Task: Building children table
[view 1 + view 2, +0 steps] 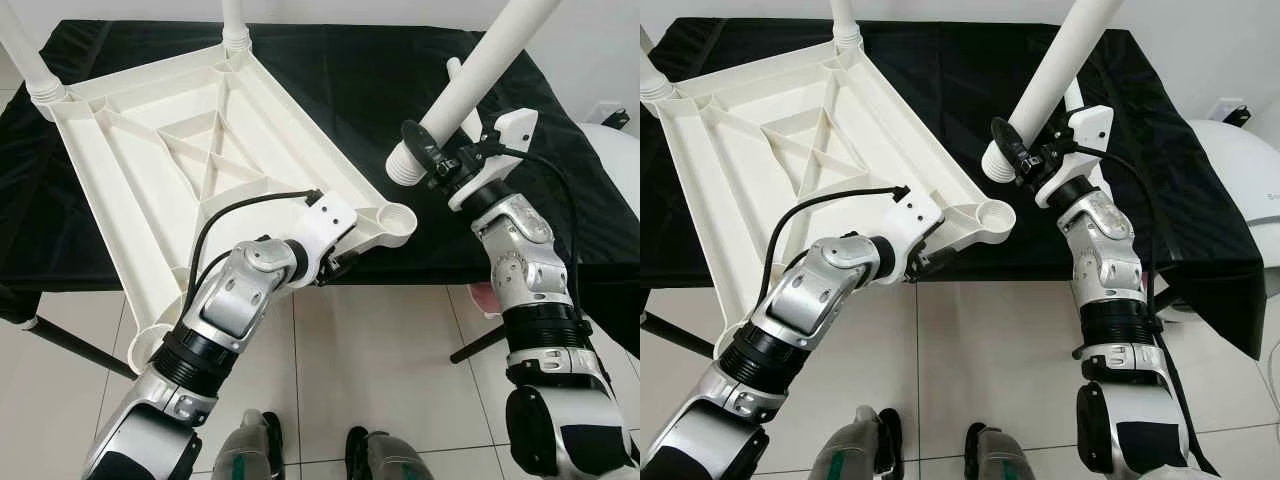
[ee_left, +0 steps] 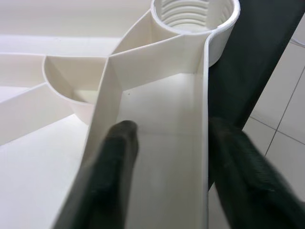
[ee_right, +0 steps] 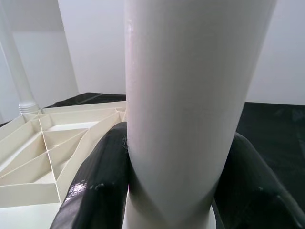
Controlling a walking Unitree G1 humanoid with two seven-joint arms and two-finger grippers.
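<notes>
A white plastic table top [image 1: 190,150] lies upside down on the black-draped table [image 1: 380,70]. Two white legs [image 1: 35,75] stand in its far corners. The near right corner socket [image 1: 398,222] is open and threaded inside [image 2: 193,12]. My left gripper [image 1: 340,262] is open around the table top's near rim just beside that socket, with one finger [image 2: 114,157] inside the rim channel and the other outside. My right gripper [image 1: 440,160] is shut on a loose white leg [image 1: 490,60], which tilts up to the right. Its threaded end [image 1: 403,168] hangs above and slightly right of the socket.
Another white tube [image 1: 1072,95] lies on the cloth behind the held leg. A white rounded object [image 1: 1240,170] stands on the right beyond the table. Black stand legs [image 1: 70,345] slant over the tiled floor [image 1: 380,360], and my feet [image 1: 310,450] are below.
</notes>
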